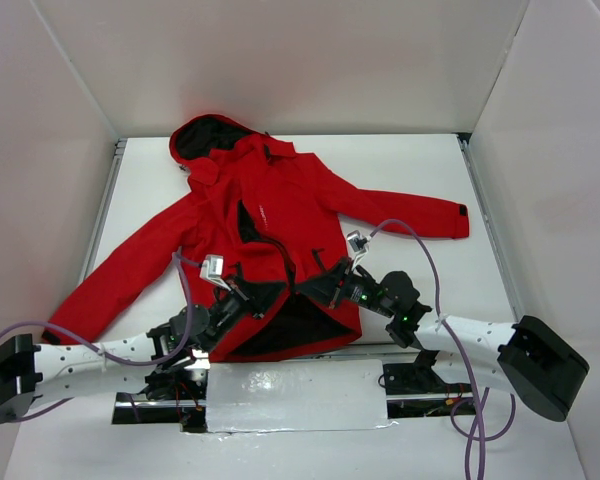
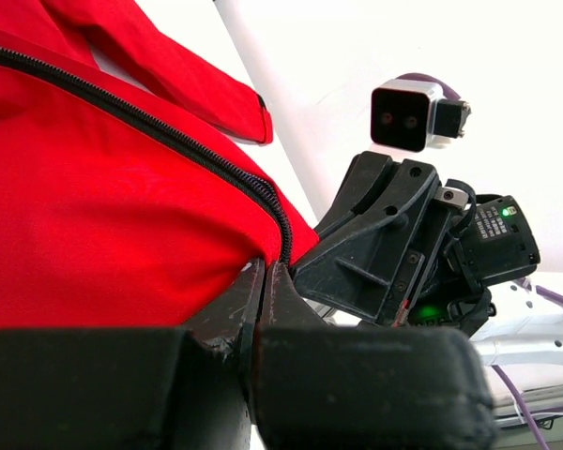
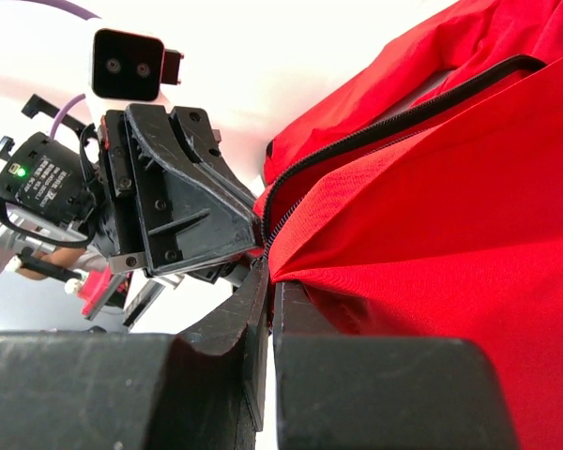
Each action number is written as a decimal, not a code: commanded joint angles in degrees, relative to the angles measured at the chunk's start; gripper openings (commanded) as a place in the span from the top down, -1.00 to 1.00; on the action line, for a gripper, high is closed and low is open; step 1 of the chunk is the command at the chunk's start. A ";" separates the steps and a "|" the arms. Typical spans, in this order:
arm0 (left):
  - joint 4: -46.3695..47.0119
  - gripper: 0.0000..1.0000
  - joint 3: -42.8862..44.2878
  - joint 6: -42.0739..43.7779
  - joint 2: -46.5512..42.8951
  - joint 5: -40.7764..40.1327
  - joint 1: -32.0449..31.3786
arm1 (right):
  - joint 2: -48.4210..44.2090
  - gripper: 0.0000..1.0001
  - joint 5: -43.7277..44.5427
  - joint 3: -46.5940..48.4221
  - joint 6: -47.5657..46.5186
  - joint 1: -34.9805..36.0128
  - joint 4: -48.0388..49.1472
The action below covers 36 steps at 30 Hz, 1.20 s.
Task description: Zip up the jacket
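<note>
Pinching the jacket (image 2: 94, 216) by its zipper (image 2: 169, 141), left end effector (image 2: 263, 274) and right end effector (image 3: 268, 274) are closed.

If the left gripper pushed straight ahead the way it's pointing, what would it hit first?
Probably the right gripper, just past the jacket hem it pinches, though depth is unclear.

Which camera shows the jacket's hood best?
The top view. It shows the whole hood, lying open with its dark inside showing, at the far end of the jacket. Both wrist views miss the hood; they show only red cloth and the black zipper up close.
</note>
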 commanded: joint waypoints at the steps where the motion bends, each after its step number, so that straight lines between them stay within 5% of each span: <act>1: 3.93 1.00 0.21 -0.97 -1.85 0.03 -0.01 | 0.50 1.00 -0.88 1.40 -0.33 -0.40 3.86; 36: 2.25 1.00 0.47 -0.97 -2.03 -0.50 -0.01 | -1.52 1.00 0.18 2.01 -2.00 -0.40 2.28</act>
